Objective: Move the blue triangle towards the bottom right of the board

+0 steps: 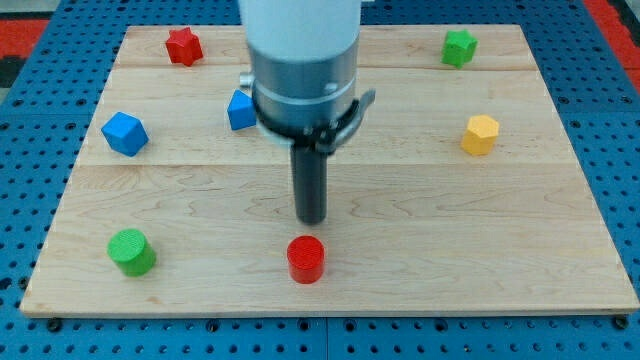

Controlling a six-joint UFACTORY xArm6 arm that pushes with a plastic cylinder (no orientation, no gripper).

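Note:
The blue triangle [240, 110] lies on the wooden board [420, 220] at the upper left of centre, partly hidden behind the arm's grey body. My tip [312, 219] is at the board's middle, below and to the right of the blue triangle and apart from it. It stands just behind the red cylinder [306, 259], with a small gap between them.
A blue cube [125, 133] lies at the left. A red star [184, 46] is at the top left. A green star-like block [459, 47] is at the top right. A yellow hexagon [480, 134] is at the right. A green cylinder [132, 251] is at the bottom left.

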